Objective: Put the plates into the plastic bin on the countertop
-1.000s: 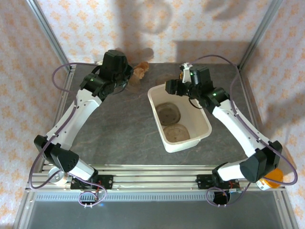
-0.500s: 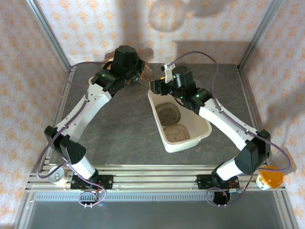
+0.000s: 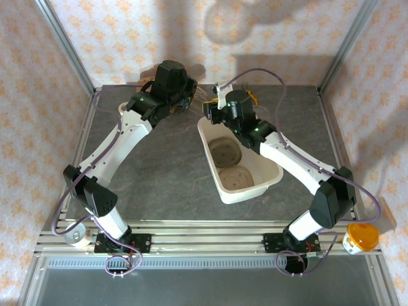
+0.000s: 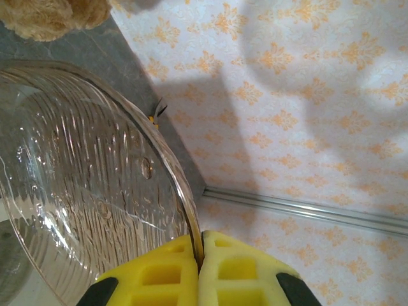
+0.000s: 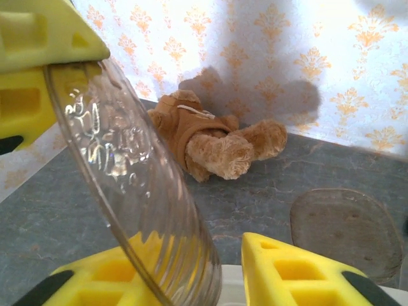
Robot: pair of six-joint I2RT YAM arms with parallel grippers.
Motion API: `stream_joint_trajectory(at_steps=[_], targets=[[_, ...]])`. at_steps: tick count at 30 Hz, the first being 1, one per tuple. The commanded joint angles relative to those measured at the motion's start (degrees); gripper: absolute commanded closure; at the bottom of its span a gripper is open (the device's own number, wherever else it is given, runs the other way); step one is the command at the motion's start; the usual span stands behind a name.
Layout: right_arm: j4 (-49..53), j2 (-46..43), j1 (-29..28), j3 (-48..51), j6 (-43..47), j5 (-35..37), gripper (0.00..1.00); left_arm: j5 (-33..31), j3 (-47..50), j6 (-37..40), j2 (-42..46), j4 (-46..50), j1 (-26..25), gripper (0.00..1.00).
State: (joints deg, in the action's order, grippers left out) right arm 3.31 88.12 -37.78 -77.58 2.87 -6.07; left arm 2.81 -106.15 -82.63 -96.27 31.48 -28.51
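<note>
With the left gripper (image 4: 199, 258) jaws pinching the plate (image 4: 83, 178) by its rim, edge-on, we judge the right gripper (image 5: 194, 274) (jaws wide, straddling it) can take it.

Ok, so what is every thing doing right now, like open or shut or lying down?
held plate: in the air, tilted.
left gripper: shut on the held plate's rim.
right gripper: open, one finger on either side of the held plate.
plastic bin: upright on the countertop.
far bin plate: lying flat.
near bin plate: lying flat.
spare plate: flat on the countertop.
teddy bear: lying down on the countertop.
</note>
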Motion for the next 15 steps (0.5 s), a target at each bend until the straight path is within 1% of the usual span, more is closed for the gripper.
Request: stream_joint_trajectory(at_steps=[1,5,8,10,14,15], targets=[[-3.9,-0.1,-1.4,1.3,2.9,4.3,0.7,0.3,-1.5,-1.5,-0.1,-1.5,-0.5,1.0],[-4.4,-0.1,-2.9,1.7,5.1,7.8,0.77,1.4,-1.1,-1.9,-0.5,-2.0,-0.6,1.0],[-5.4,-0.6,-3.1,2.5,5.1,9.4,0.82,1.9,-0.3,-1.9,-0.4,-2.4,-0.6,1.0],[-5.7,-0.9,-3.1,2.8,5.2,10.1,0.86,2.0,0.5,-2.1,-0.1,-2.9,-0.5,1.0],[-6.0,-1.2,-3.1,3.1,5.2,10.7,0.9,2.4,1.5,-2.0,0.2,-3.9,-0.6,1.0],[-6.2,-1.3,-3.1,3.1,5.3,10.8,0.91,2.7,1.6,-1.8,0.2,-4.2,-0.5,0.98]])
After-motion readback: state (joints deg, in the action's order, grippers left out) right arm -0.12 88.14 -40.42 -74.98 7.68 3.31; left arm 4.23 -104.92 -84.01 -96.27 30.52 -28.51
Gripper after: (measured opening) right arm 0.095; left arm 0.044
